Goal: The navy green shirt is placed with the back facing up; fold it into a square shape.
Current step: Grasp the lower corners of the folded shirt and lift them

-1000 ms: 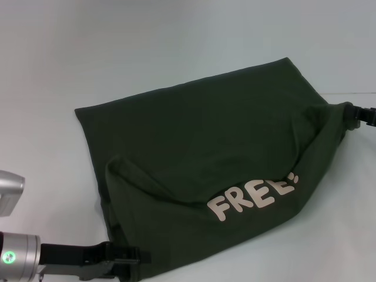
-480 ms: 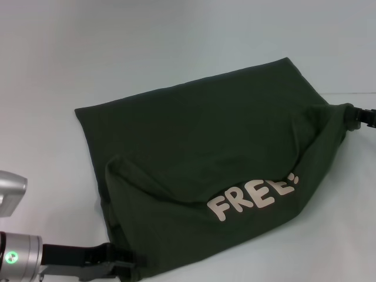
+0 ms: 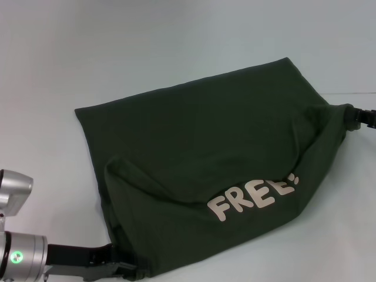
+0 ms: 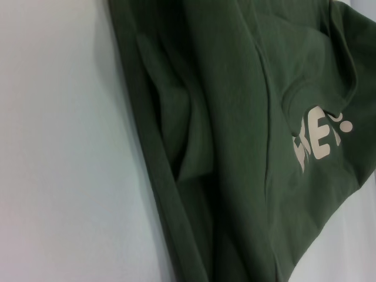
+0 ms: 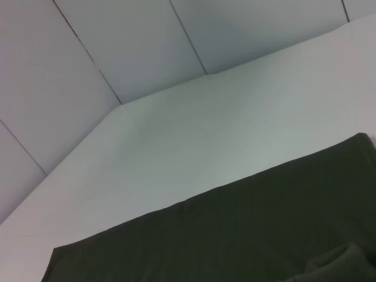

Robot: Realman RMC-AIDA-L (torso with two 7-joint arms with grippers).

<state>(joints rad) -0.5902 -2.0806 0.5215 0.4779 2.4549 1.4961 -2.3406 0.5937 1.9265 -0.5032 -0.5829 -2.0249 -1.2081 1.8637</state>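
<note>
The navy green shirt (image 3: 200, 153) lies spread on the white table, its near part lifted and turned over so the cream "FREE!" lettering (image 3: 252, 197) faces up. My left gripper (image 3: 126, 267) is at the shirt's near left corner, closing on the fabric and partly hidden under it. My right gripper (image 3: 352, 116) is at the shirt's right edge, where the cloth bunches and pulls toward it. The left wrist view shows folds of the shirt (image 4: 235, 117) and part of the lettering (image 4: 320, 141). The right wrist view shows the shirt's flat far part (image 5: 247, 235).
The white table (image 3: 117, 53) extends beyond the shirt to the far side and the left. Grey wall panels (image 5: 117, 47) stand behind the table's far edge in the right wrist view.
My left gripper's jaws have moved closer together. The shirt and right arm have hardly moved.
</note>
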